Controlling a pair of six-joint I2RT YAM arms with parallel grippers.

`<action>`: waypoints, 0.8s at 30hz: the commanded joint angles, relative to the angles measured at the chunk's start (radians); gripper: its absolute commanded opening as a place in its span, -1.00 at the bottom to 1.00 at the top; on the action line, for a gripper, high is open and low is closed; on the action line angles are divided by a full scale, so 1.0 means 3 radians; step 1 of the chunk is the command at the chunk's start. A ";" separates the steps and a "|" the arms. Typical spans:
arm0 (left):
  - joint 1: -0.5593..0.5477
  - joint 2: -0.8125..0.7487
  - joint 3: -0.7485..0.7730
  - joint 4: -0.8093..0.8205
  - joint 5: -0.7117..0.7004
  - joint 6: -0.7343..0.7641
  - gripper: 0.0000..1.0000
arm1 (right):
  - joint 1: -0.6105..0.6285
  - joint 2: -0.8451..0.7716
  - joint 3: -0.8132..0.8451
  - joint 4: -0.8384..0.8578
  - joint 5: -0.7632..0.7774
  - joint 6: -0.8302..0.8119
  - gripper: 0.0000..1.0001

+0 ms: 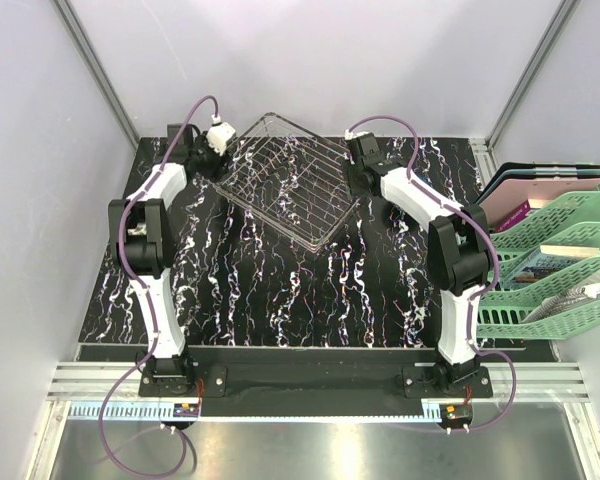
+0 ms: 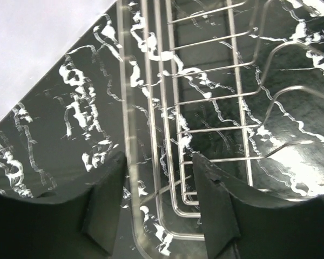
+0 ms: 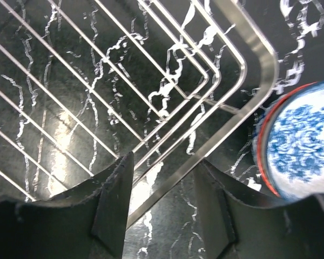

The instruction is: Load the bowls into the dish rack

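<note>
The dish rack (image 1: 290,185) sits on the far half of the black, white-veined table (image 1: 280,300), turned cornerwise so one corner points back toward the arm bases. Both arms reach out to it, one at each side.

The left gripper (image 2: 157,208) is at the rack's left corner. Its two dark fingers (image 2: 103,210) are spread well apart and straddle the wire wall, with the thick outer rim running up between them close to the left finger. Nothing is pinched. From this angle I can't quite tell whether either pad touches the wire.

The right gripper (image 3: 163,208) is at the rack's right corner, and it too is spread wide. The rim crosses slantwise through the gap between its fingers, and again nothing is gripped.

Just outside that rounded corner, on the table, is a bowl (image 3: 297,145), white with a blue flower pattern and a red edge. It is near the rim but apart from it, and not in the rack. In the overhead view the right arm hides it. The rack's grid shows only the marbled tabletop through the wires.

A stack of green trays (image 1: 555,265) stands off the table's right edge.
</note>
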 commanded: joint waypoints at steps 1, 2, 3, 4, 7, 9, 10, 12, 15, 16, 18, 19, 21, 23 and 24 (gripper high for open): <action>-0.0002 -0.0101 -0.0097 -0.0031 0.0190 0.0048 0.10 | 0.0041 0.0016 0.0202 0.0121 0.0213 -0.0145 0.08; -0.0007 -0.0111 -0.0107 -0.0046 0.0215 0.0053 0.09 | 0.0041 0.0031 0.0212 0.0116 0.0233 -0.0150 0.06; -0.0007 -0.0137 -0.0128 -0.0077 0.0226 0.0068 0.08 | 0.0041 0.0042 0.0242 0.0121 0.0238 -0.0161 0.04; -0.0007 -0.0147 -0.0123 -0.0097 0.0236 0.0073 0.07 | 0.0041 0.0047 0.0258 0.0126 0.0243 -0.0166 0.02; -0.0017 -0.0173 -0.0128 -0.0189 0.0262 0.0119 0.06 | 0.0041 0.0083 0.0314 0.0141 0.0248 -0.0166 -0.09; -0.0012 -0.0183 -0.0128 -0.0261 0.0277 0.0155 0.02 | 0.0041 0.0124 0.0350 0.0141 0.0259 -0.0171 -0.13; -0.0012 -0.0193 -0.0128 -0.0287 0.0292 0.0165 0.01 | 0.0041 0.0134 0.0360 0.0157 0.0254 -0.0171 -0.14; -0.0012 -0.0219 -0.0123 -0.0393 0.0359 0.0231 -0.02 | 0.0041 0.0175 0.0391 0.0162 0.0274 -0.0257 -0.13; -0.0012 -0.0259 -0.0082 -0.0572 0.0456 0.0293 -0.02 | 0.0046 0.0226 0.0442 0.0187 0.0310 -0.0288 -0.09; -0.0012 -0.0265 -0.0072 -0.0614 0.0481 0.0308 -0.02 | 0.0041 0.0236 0.0457 0.0198 0.0325 -0.0309 -0.08; -0.0017 -0.0295 -0.0056 -0.0751 0.0538 0.0339 -0.03 | 0.0046 0.0277 0.0503 0.0213 0.0361 -0.0334 -0.07; -0.0022 -0.0311 -0.0051 -0.0793 0.0543 0.0349 -0.03 | 0.0046 0.0292 0.0524 0.0228 0.0371 -0.0360 -0.07; -0.0042 -0.0356 -0.0061 -0.0945 0.0579 0.0395 -0.03 | 0.0041 0.0338 0.0585 0.0249 0.0407 -0.0380 -0.07; -0.0053 -0.0392 -0.0082 -0.1043 0.0609 0.0436 -0.03 | 0.0036 0.0399 0.0631 0.0269 0.0432 -0.0421 -0.06; -0.0053 -0.0433 -0.0117 -0.1140 0.0619 0.0441 -0.03 | 0.0041 0.0420 0.0677 0.0274 0.0438 -0.0432 -0.05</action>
